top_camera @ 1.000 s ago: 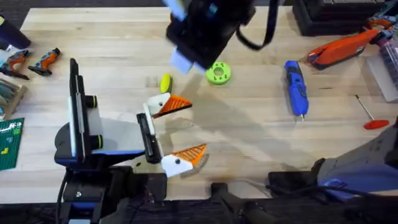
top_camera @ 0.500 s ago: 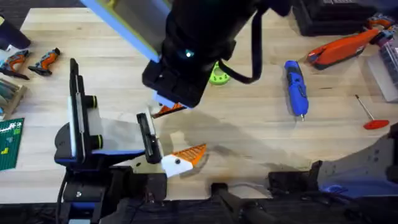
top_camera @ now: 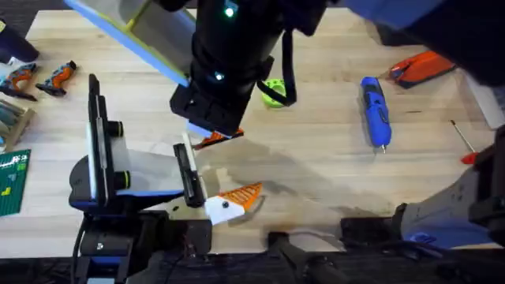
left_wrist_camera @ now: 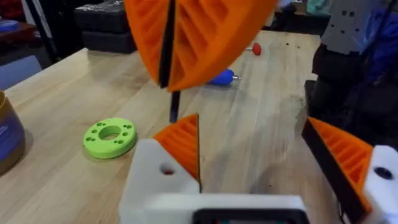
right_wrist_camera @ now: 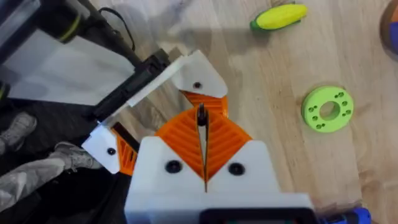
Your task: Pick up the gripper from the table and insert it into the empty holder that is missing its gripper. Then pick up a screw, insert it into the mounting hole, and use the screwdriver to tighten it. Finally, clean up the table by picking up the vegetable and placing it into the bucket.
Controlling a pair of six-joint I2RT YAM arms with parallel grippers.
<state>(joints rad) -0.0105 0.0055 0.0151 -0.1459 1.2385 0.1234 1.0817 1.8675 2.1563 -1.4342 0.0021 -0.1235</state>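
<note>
My right gripper [right_wrist_camera: 202, 117] is shut on a small dark screw [right_wrist_camera: 201, 116], which pokes out below its orange pads [left_wrist_camera: 205, 37]. It hangs just above one finger of my left gripper [left_wrist_camera: 252, 124], which is open. That finger is the white holder [left_wrist_camera: 155, 186] with the orange gripper wedge [left_wrist_camera: 183, 144] seated on it. In the overhead view the right arm [top_camera: 229, 55] hides this finger's white base. The blue screwdriver [top_camera: 376, 110] lies at the right. The yellow-green vegetable [right_wrist_camera: 280, 17] lies on the table, and the brown bucket [left_wrist_camera: 7, 134] stands beyond the disc.
A lime-green disc [left_wrist_camera: 110, 135] with holes lies close to the holder. A thin rod with a red handle [top_camera: 467, 150] and an orange tool [top_camera: 422, 67] lie at the right. Small orange-and-black tools [top_camera: 39, 77] sit at the far left.
The right arm has come down and toward the left gripper, now covering the vegetable and the far finger in the overhead view. The left arm has stayed still.
</note>
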